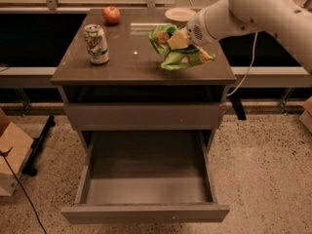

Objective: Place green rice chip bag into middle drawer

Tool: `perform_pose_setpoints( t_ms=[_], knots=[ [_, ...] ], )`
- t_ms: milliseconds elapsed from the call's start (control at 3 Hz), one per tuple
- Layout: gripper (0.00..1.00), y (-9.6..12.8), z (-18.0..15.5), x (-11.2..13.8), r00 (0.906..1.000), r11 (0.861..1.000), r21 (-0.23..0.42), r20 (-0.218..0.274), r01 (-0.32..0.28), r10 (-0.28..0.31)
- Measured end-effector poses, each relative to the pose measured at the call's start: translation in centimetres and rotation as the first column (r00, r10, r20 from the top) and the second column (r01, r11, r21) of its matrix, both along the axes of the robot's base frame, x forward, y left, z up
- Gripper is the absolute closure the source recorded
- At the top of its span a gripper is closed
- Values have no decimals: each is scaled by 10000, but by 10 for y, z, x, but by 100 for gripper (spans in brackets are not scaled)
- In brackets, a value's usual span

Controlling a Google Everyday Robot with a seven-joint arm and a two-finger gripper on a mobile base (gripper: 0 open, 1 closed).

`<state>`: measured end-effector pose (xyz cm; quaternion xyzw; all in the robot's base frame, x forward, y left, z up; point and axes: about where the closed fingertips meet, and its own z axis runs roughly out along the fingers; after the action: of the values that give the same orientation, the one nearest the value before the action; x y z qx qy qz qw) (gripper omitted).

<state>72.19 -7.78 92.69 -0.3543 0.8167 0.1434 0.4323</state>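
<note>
The pincer [179,39] sits above the right rear part of the counter [126,57], at the end of the 1 white arm [253,9] reaching in from the right. Its 2 fingers are pressed onto the green rice chip bag [183,56], pinching the bag's crumpled upper edge. The bag hangs bunched below the grip; its lower edge seems to be just off the counter, though contact cannot be ruled out from this angle.

The middle drawer [146,189] is pulled out well in front of the cabinet, its grey bottom bare. Above it, the upper drawer front [146,115] is closed.

On the counter's left side stands a green-and-white soda can [96,44], upright and well apart from the bag. A red apple [111,14] lies near the back edge, and a pale bowl [178,15] sits at the back, just behind the bag.
</note>
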Motion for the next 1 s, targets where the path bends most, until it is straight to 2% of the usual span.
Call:
perform_pose_setpoints(
  t_ms=[333, 667, 1000],
  knots=[
    [100, 0, 10, -55, 9979, 9978, -170, 96, -638, 639],
    [100, 5, 4, -119, 9880, 9879, -171, 62, -1544, 1545],
    [100, 5, -15, -180, 9758, 9778, -14, -632, -2096, 2091]
  ],
)
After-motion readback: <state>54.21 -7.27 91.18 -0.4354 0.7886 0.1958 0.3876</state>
